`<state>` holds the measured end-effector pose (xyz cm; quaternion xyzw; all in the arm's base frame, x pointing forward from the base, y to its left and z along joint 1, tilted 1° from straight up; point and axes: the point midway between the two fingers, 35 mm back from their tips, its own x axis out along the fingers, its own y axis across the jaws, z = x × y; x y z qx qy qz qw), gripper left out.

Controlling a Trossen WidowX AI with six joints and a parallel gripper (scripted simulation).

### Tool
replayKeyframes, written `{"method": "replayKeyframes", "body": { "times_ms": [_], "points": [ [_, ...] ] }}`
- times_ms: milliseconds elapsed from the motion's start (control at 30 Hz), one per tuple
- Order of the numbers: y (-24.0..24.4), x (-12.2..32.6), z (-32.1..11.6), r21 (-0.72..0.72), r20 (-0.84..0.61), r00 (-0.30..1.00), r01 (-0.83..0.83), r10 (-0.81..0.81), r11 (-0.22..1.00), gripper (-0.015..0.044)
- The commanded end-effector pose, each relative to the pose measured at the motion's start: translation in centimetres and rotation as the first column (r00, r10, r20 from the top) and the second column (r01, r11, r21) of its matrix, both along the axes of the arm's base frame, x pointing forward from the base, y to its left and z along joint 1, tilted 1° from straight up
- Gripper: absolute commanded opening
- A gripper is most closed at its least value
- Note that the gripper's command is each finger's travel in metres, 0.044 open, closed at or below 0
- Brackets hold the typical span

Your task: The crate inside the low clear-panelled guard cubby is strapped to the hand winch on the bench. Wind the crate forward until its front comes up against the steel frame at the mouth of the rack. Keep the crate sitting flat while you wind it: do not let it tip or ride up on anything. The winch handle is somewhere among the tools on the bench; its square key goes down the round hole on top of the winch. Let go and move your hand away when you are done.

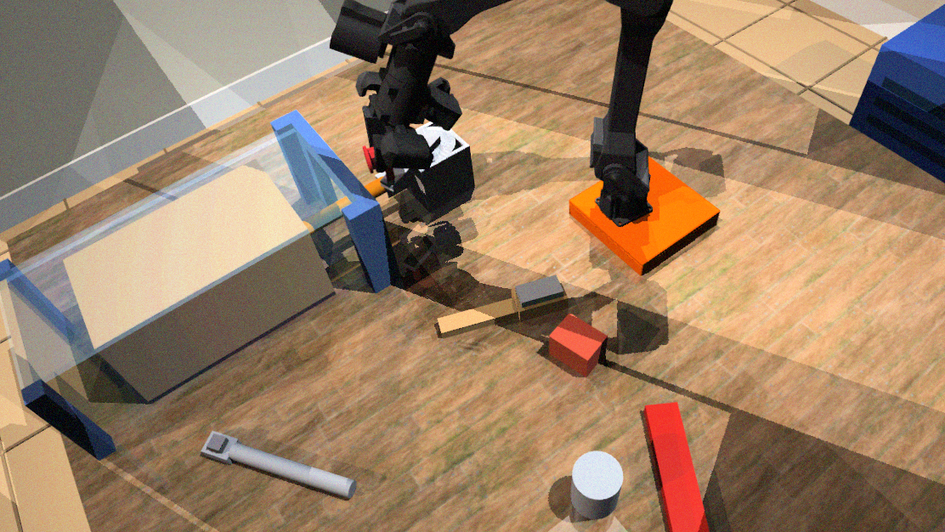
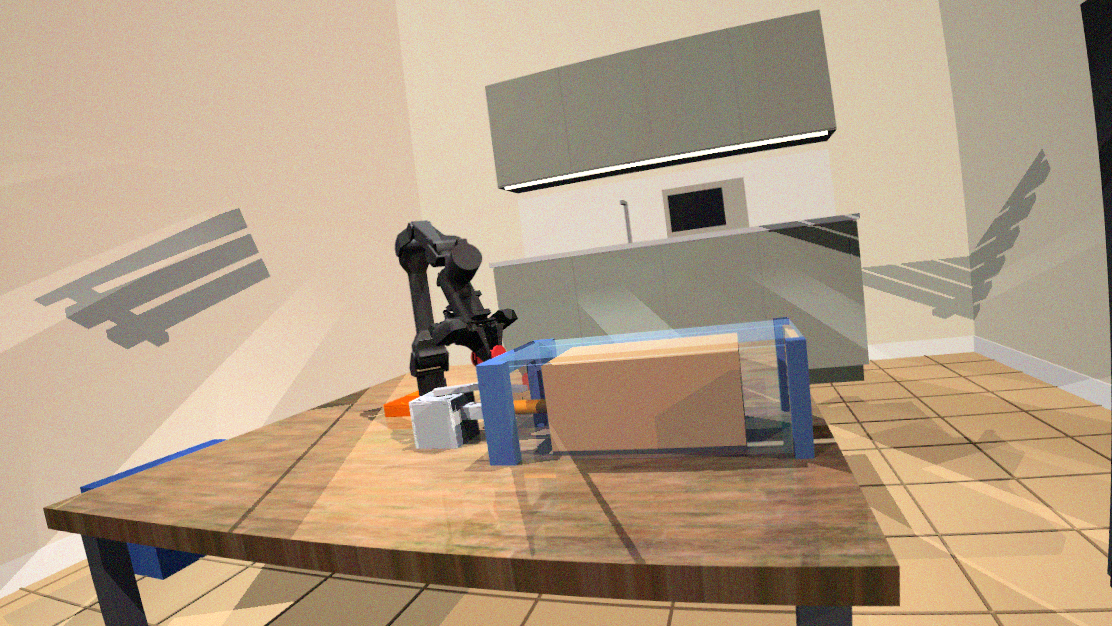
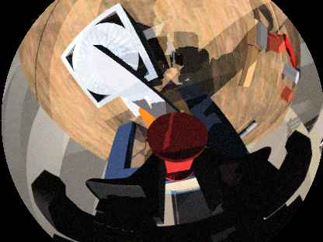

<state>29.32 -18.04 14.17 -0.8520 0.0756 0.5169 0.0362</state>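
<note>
Blue rack frame [image 1: 368, 209] [image 2: 498, 412] as landmark. Crate [image 1: 198, 257] [image 2: 645, 400] seen behind it, inside clear panels. Red knob [image 1: 369, 158] [image 3: 177, 136] clamped by partly closed gripper [image 3: 174, 145], outside frame. Mallet [image 1: 476, 316] [image 3: 250, 66] bench-side of frame. Fingertips partly hidden.
</note>
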Motion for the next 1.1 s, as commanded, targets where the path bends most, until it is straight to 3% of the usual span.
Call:
{"method": "replayKeyframes", "body": {
  "times_ms": [0, 1067],
  "points": [
    [1.3, -0.9, -0.4, 0.024, -0.021, 1.0, -0.006, 0.007, 1.0, 0.0],
    [3.6, -3.6, -0.5, 0.026, -0.022, 1.0, -0.006, 0.007, 1.0, 0.0]
  ]
}}
